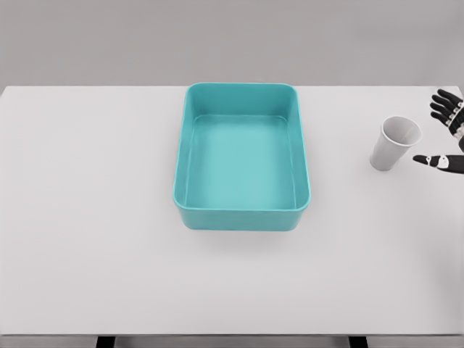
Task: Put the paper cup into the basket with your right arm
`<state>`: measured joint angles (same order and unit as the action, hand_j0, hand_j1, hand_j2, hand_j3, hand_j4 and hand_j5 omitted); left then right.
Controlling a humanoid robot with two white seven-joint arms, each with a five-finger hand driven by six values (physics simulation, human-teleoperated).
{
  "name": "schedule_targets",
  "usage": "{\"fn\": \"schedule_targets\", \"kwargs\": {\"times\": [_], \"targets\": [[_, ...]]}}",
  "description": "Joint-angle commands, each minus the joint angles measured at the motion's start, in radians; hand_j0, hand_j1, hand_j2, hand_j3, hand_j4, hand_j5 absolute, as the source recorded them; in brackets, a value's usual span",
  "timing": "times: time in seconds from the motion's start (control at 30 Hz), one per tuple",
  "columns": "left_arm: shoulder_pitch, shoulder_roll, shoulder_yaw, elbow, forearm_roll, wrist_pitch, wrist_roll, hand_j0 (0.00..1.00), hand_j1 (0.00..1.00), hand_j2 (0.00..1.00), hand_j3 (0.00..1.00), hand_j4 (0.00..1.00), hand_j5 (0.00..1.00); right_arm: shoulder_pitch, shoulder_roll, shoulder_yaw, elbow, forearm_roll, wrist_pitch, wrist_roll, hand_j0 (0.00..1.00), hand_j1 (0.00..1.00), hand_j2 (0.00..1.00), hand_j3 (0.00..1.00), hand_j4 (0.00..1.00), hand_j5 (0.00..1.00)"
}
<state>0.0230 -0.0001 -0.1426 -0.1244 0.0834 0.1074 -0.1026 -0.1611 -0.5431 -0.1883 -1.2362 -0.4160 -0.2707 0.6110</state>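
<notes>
Right hand, fingers spread wide, nears the upright paper cup by the desk's right edge; closing around it comes next, teal basket waiting mid-desk

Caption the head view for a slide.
Open right hand beside upright paper cup, right of the empty teal basket.

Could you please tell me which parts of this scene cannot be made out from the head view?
- Right hand: only the spread fingers and thumb show; the picture's right edge cuts off its palm and arm.
- Left arm: out of view entirely.
- Paper cup: its inside bottom is hidden by its own wall.
- Basket: its far outer wall is hidden behind its rim.
- Table: its legs are cut off by the bottom edge.
</notes>
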Motion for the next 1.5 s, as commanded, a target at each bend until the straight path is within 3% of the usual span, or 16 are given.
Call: {"fn": "schedule_targets", "kwargs": {"times": [0.0,0.13,0.3,0.53,0.77,1.47], "targets": [[0.0,0.0,0.0,0.0,0.001,0.0,0.0,1.0,1.0,1.0,1.0,1.0,1.0,0.0,0.002,0.001,0.047,-0.036,0.001,0.0,1.0,1.0,1.0,1.0,1.0,1.0],[0.0,0.0,0.0,0.0,0.001,0.0,0.0,1.0,1.0,1.0,1.0,1.0,1.0,-0.005,0.034,0.02,0.121,-0.056,-0.013,0.0,1.0,1.0,1.0,1.0,1.0,1.0],[0.0,0.0,0.0,0.0,0.001,0.0,0.0,1.0,1.0,1.0,1.0,1.0,1.0,-0.063,0.037,0.095,0.219,-0.056,-0.039,0.0,1.0,1.0,1.0,1.0,1.0,1.0],[0.0,0.0,0.0,0.0,-0.001,0.0,0.0,1.0,1.0,1.0,1.0,1.0,1.0,-0.069,0.038,0.118,0.227,-0.055,-0.039,0.0,1.0,1.0,1.0,1.0,1.0,1.0],[0.0,0.0,0.0,0.0,0.001,0.0,0.0,1.0,1.0,1.0,1.0,1.0,1.0,-0.123,0.064,0.159,0.261,-0.046,-0.039,0.0,1.0,1.0,1.0,1.0,1.0,1.0],[0.0,0.0,0.0,0.0,0.001,0.0,0.0,1.0,1.0,1.0,1.0,1.0,1.0,-0.126,0.072,0.171,0.291,-0.037,-0.038,0.0,1.0,1.0,1.0,1.0,1.0,1.0]]}}
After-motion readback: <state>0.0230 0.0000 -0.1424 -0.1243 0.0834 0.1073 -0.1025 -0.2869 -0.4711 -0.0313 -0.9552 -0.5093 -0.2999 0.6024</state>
